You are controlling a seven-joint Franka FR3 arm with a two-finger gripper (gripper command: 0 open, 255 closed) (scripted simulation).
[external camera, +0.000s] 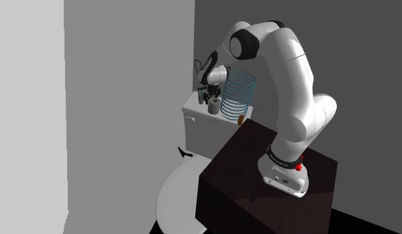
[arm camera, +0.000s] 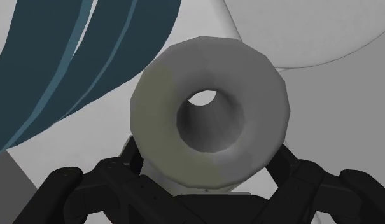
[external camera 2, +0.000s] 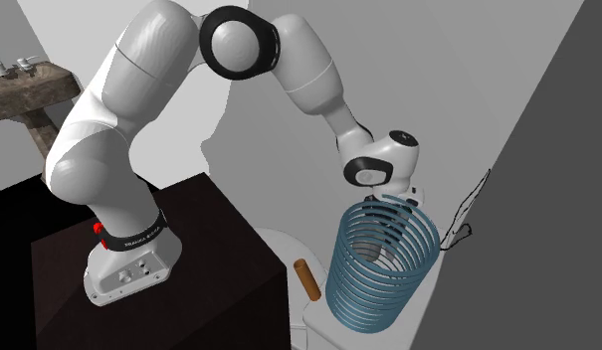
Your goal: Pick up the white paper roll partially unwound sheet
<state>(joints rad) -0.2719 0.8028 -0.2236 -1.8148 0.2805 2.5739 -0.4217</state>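
The paper roll point(arm camera: 254, 83) is a pale grey-white cylinder seen end-on, with its hollow core facing the camera. My gripper point(arm camera: 207, 159) is shut on it, one black finger point(arm camera: 124, 167) pressing each side of the roll. In the shoulder view the gripper point(external camera: 208, 95) hangs over the white toilet tank point(external camera: 193, 112), with the roll point(external camera: 213, 106) at its tips, just above or on the tank lid; I cannot tell which. In the second exterior view the gripper point(external camera 2: 412, 192) is partly hidden behind the blue wire basket point(external camera 2: 378, 263).
The blue wire basket point(external camera: 238, 93) stands right beside the gripper on the tank. A brown cylinder point(external camera: 240, 121) lies by the basket's foot. A black wire object point(external camera: 207, 64) rises behind the gripper. The toilet seat point(external camera: 176, 196) lies below, next to the dark stand point(external camera: 239, 193).
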